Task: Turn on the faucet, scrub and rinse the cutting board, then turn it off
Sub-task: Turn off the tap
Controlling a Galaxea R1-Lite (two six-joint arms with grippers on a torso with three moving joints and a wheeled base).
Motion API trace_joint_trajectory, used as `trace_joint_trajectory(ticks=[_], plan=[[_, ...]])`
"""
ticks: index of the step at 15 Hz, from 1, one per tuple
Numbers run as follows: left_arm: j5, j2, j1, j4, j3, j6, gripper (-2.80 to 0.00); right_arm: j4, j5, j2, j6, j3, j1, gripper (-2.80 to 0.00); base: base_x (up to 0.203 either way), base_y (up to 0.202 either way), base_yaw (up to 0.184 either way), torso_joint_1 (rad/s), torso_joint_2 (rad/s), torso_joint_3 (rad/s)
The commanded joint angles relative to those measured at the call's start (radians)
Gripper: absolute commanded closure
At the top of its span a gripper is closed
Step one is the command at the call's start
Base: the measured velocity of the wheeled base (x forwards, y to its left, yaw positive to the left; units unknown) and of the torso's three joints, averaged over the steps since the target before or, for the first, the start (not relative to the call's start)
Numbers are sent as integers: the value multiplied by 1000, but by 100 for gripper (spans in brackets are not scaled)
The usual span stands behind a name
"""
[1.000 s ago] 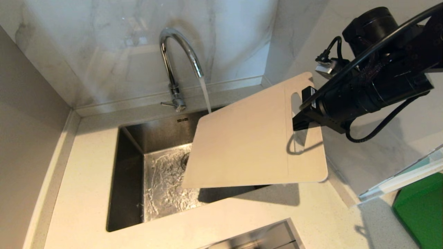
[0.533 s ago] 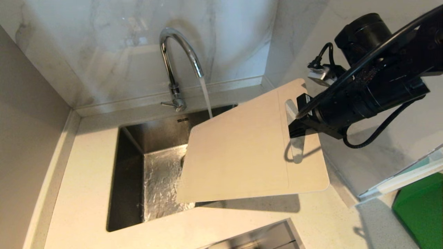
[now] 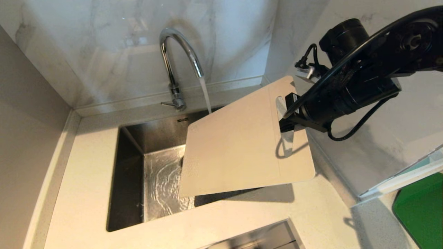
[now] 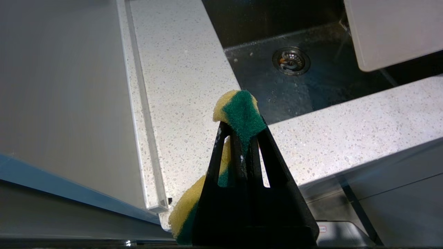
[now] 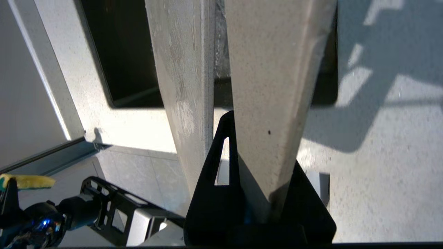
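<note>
The left gripper (image 4: 238,138) is held still above the counter, clamped on a sponge (image 4: 238,112). The faucet (image 3: 178,58) runs, so turn-on is done. The right gripper (image 3: 287,116) clamps the board (image 3: 238,148) tilted over the sink (image 3: 131,180); scrubbing, shut-off remain. Its underside and where the stream lands are hidden.

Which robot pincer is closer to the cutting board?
Right. The right pincer is shut on the cutting board at its handle slot, holding it over the sink. The left pincer is off to the side, shut on a sponge.
</note>
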Motion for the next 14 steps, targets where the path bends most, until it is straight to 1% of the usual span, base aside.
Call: trace_joint_trajectory(ticks=[1, 7, 14], plan=[[0, 1, 0, -1, 1, 0, 0, -19, -2, 37, 3, -6, 0, 0, 0, 0, 0, 0, 0, 0], [0, 1, 0, -1, 1, -2, 0, -83, -9, 44, 3, -6, -14, 0, 0, 0, 0, 0, 0, 0], [1, 1, 0, -1, 0, -2, 0, -123, -9, 47, 6, -6, -41, 0, 0, 0, 0, 0, 0, 0]])
